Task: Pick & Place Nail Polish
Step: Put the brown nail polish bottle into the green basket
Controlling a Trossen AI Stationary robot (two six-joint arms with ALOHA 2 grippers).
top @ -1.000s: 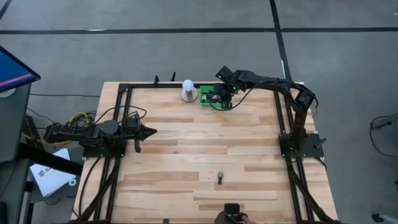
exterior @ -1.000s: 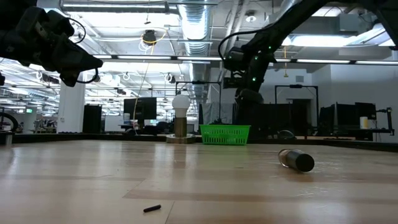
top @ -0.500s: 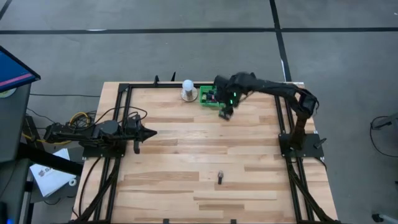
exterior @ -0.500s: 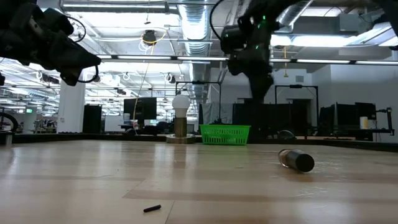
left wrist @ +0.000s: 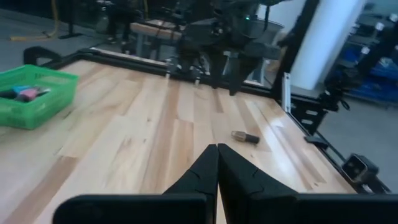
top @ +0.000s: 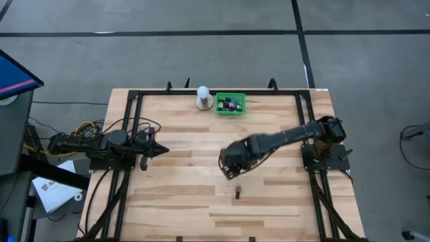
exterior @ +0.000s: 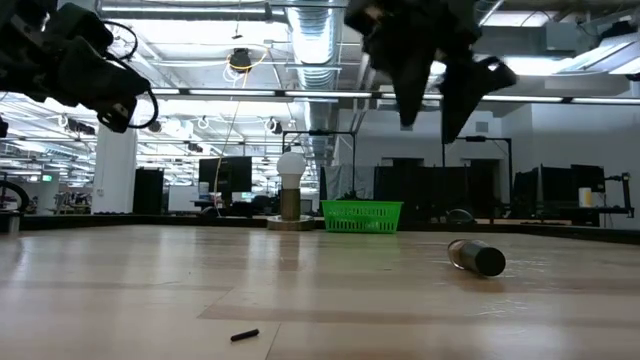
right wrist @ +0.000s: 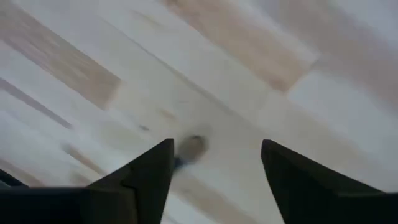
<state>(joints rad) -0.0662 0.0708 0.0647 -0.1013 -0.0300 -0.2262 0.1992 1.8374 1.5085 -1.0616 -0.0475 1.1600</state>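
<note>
One nail polish bottle (top: 237, 193) lies on its side on the bare wood near the table's front, also in the low view (exterior: 477, 257) and the left wrist view (left wrist: 245, 136). Several more bottles sit in the green tray (top: 230, 105) at the far edge. My right gripper (top: 228, 167) hangs open above the table's middle, a little to the far side of the lying bottle, which shows blurred between its fingers (right wrist: 189, 148). My left gripper (top: 160, 146) waits shut and holding nothing at the table's left.
A white dome-topped object on a round base (top: 203, 97) stands just left of the tray. A small dark piece (exterior: 244, 335) lies on the wood near the front edge. A black frame (top: 134, 101) runs along the table's sides.
My right gripper has swung from the green tray at the far edge toward the near edge, out over the table's middle near the lying bottle, and its fingers have opened wider on the way. The bottle on the wood has stayed where it was.
</note>
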